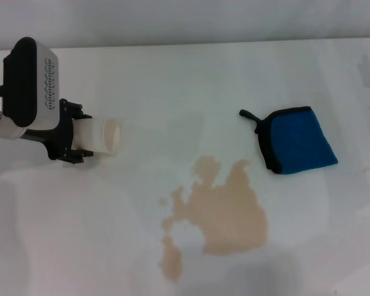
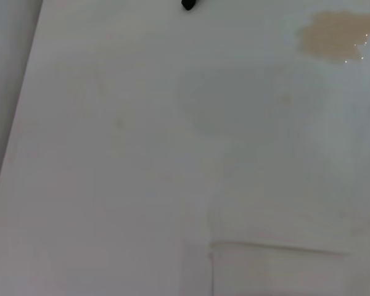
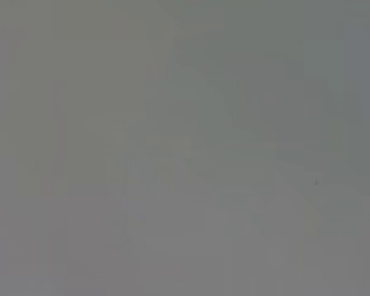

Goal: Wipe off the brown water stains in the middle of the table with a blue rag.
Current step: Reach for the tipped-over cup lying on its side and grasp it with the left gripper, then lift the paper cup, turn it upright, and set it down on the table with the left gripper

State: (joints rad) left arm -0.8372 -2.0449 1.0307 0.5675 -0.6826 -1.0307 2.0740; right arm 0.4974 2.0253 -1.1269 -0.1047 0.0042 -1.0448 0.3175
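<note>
**Left jaws about to clamp a cup; rag lies untouched**

Jaws of the left gripper [image 1: 80, 139] are still open around an off-white paper cup [image 1: 103, 135], lying on its side on the white surface [image 1: 172, 80]. Well beyond the cup's open end, away from the jaws, spreads the tan stain [image 1: 225, 213], with small droplets at its near edge. Farther off still, past the stain, lies the folded blue rag [image 1: 299, 140], apart from the puddle. No right gripper shows in any view.
</note>
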